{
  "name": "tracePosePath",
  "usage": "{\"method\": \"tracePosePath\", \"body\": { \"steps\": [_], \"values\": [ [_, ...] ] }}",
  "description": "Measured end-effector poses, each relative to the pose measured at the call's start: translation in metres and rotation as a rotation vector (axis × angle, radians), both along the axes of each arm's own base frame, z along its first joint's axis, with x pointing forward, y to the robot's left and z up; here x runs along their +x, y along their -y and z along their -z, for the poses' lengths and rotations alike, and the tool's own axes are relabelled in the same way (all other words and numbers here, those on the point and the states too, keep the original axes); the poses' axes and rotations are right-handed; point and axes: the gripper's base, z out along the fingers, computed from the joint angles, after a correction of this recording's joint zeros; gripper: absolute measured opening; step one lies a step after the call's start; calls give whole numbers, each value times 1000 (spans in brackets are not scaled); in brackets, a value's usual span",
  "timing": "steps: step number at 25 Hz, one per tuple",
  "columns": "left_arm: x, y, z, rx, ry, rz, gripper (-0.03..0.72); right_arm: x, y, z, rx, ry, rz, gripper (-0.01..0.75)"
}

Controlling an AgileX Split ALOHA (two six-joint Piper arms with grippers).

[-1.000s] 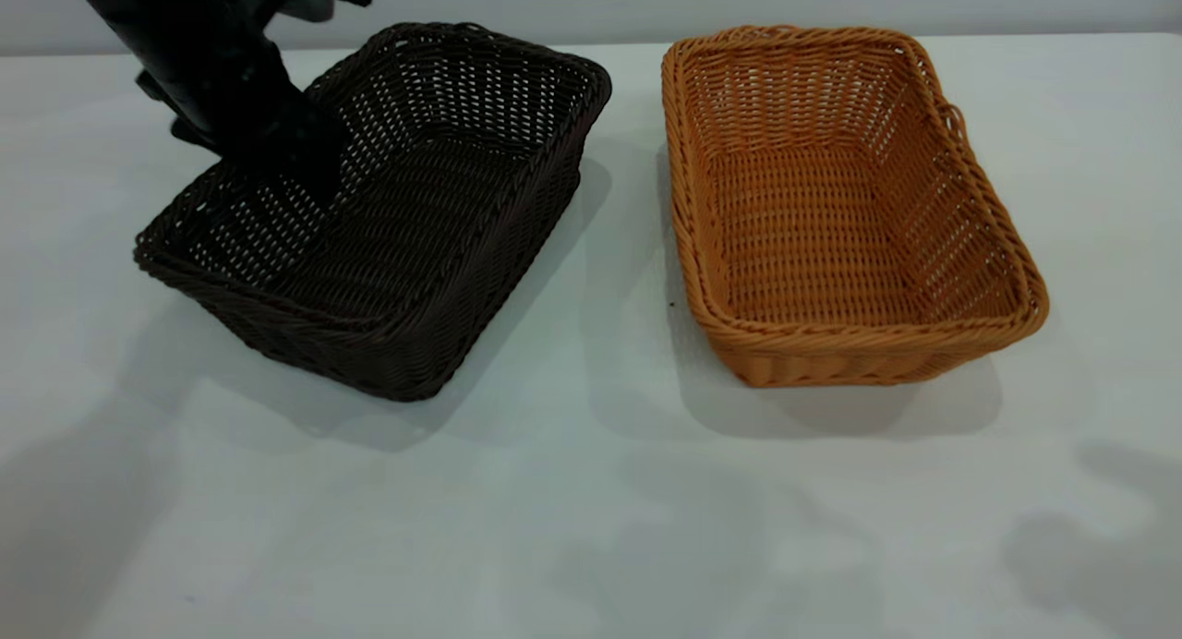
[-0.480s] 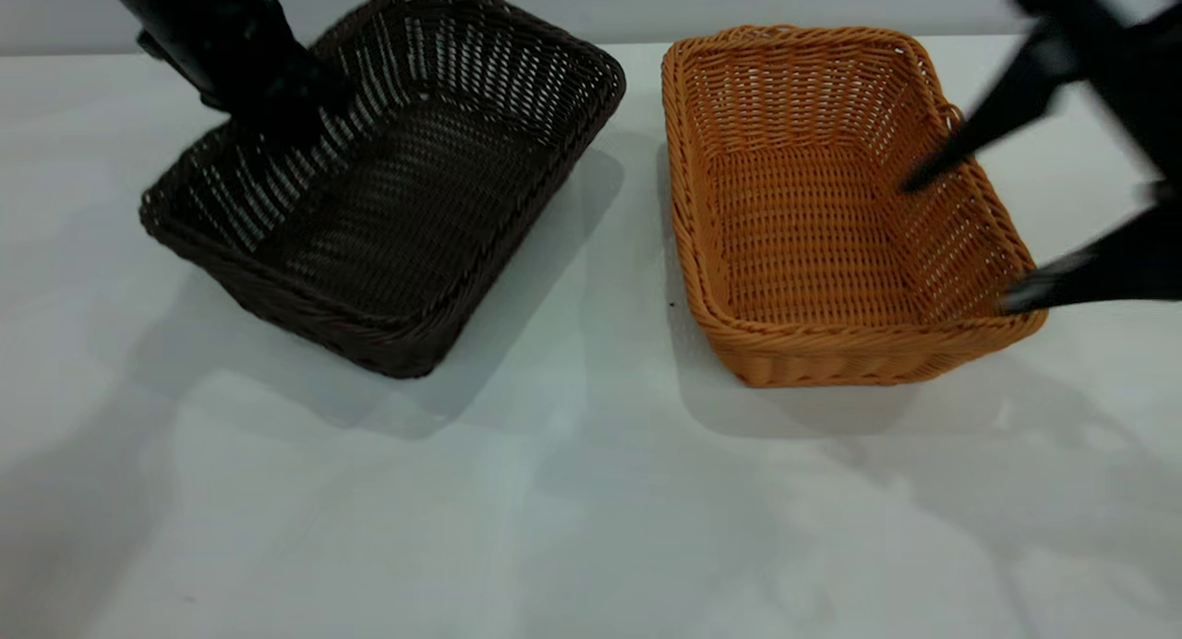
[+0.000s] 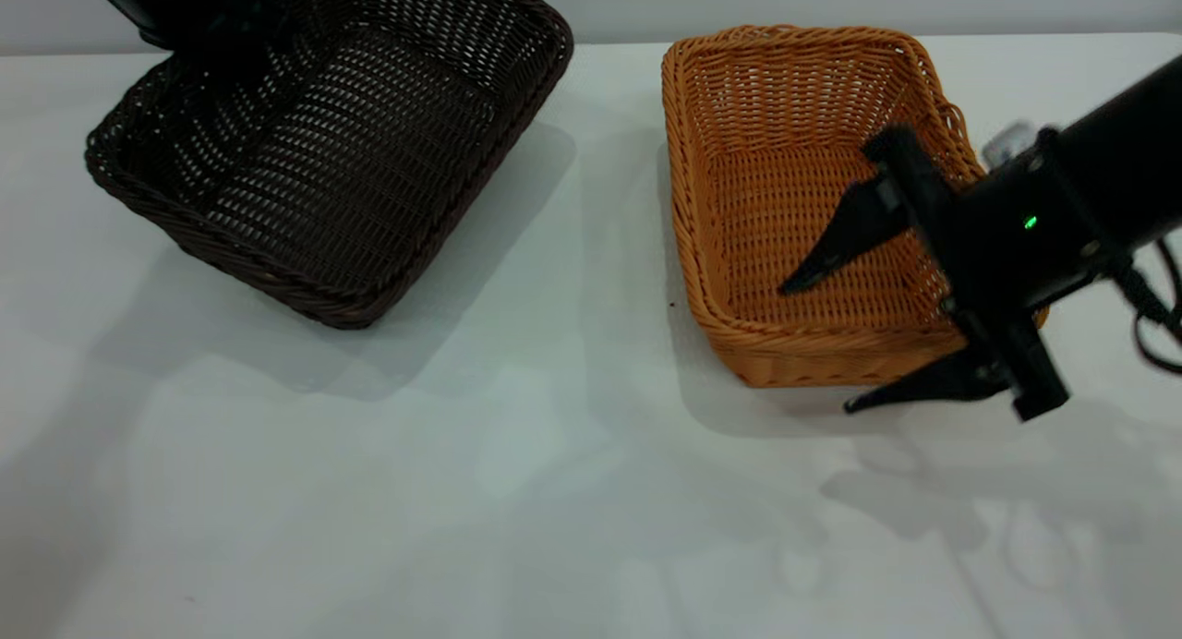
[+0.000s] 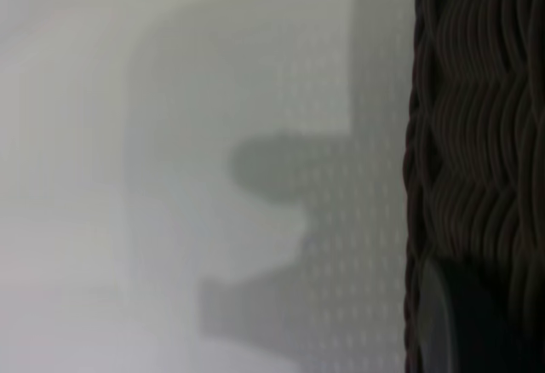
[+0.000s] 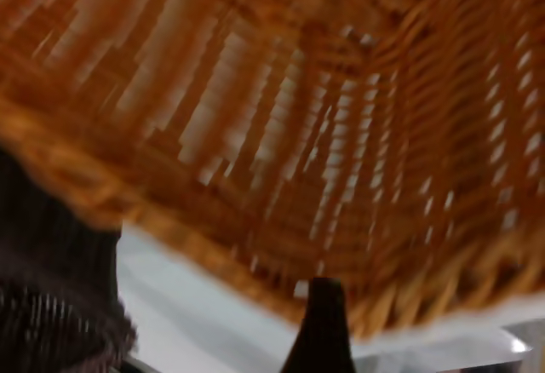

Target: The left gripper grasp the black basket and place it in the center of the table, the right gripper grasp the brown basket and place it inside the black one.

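The black basket (image 3: 351, 159) hangs tilted above the table (image 3: 554, 482) at the far left, its shadow spread beneath it. My left gripper (image 3: 199, 20) is shut on its far-left rim; the left wrist view shows the dark weave (image 4: 485, 134) against one finger (image 4: 460, 322). The brown basket (image 3: 785, 159) rests on the table at the right. My right gripper (image 3: 816, 348) is open at its near right corner, one finger inside the basket and the other outside the near wall. In the right wrist view the orange weave (image 5: 298, 92) fills the frame above a finger (image 5: 322, 330).
The table's far edge meets a pale wall just behind both baskets. Cables (image 3: 1154, 316) trail from the right arm at the right border. A gap of bare tabletop separates the two baskets, and the front half of the table lies bare.
The left gripper has raised the black basket and carried it leftward. The right arm swung in from the right edge and lowered its open fingers over the brown basket's near right corner.
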Motion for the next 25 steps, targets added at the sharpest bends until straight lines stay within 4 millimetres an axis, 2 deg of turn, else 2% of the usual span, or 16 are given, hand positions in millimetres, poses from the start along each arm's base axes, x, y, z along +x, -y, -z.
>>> {"method": "tracePosePath", "body": {
  "steps": [2,4,6,8,10,13,17,20,22,25],
  "values": [
    [0,-3,0,1,0,-5,83,3,0,13,-1,-28,28,545],
    [1,-3,0,3,3,-1,83,8,1,23,-24,-24,23,480],
    [1,-3,0,10,6,10,83,16,1,27,-38,0,27,372],
    [1,-3,-1,18,8,25,83,24,4,29,-41,26,24,220],
    [1,-3,-2,25,13,37,83,29,11,30,-44,53,15,155],
    [1,-3,-7,42,27,66,83,35,31,29,-43,104,10,145],
    [-1,11,-15,96,52,185,83,48,80,16,-43,209,45,143],
    [-7,39,-14,161,52,360,83,57,121,-10,-16,318,48,142],
    [-13,61,-14,198,50,472,83,63,143,-31,-20,395,13,142],
    [-26,93,-13,248,46,639,83,65,170,-50,-53,448,-36,142]
  ]
}}
